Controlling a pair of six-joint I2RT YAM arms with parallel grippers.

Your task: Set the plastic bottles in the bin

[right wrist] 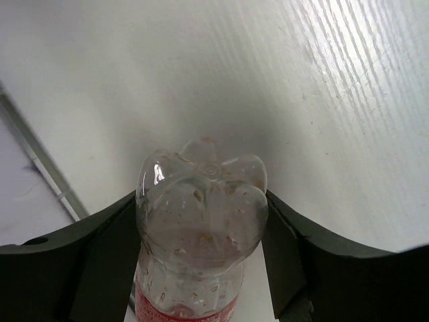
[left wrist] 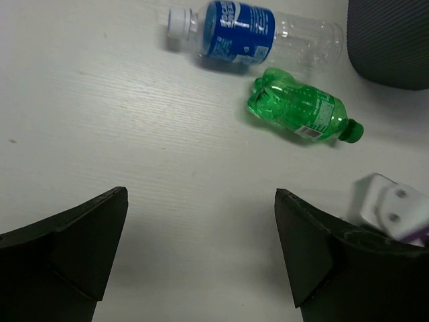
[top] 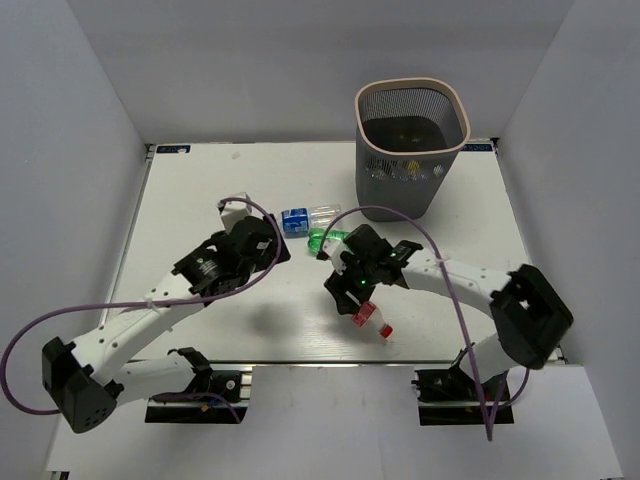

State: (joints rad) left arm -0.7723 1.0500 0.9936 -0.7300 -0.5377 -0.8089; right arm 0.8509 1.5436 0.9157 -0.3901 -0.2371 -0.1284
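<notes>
Red-labelled bottle (right wrist: 201, 228) is angling diagonally by the desk's (top: 200, 200) near edge, petalled base pointing towards the wrist; right gripper (right wrist: 201, 201) is pinching its sides; left gripper (left wrist: 200, 194) is hovering spread wide.

Both arms (top: 130, 325) (top: 460, 280) are white with black joints (top: 205, 268) and claws (left wrist: 201, 248) (right wrist: 201, 255) (wedge-fingered), trailing purple cables (top: 380, 208).

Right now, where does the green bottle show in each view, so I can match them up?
Top external: the green bottle lies at the centre of the picture, partly hidden under the right arm.
Left wrist: upper right of centre, on its side, cap pointing right.
Right wrist: not in it; only the red-label bottle shows.
Shared landmark: the blue-label bottle, lying right beside it in the top and left wrist views.
</notes>
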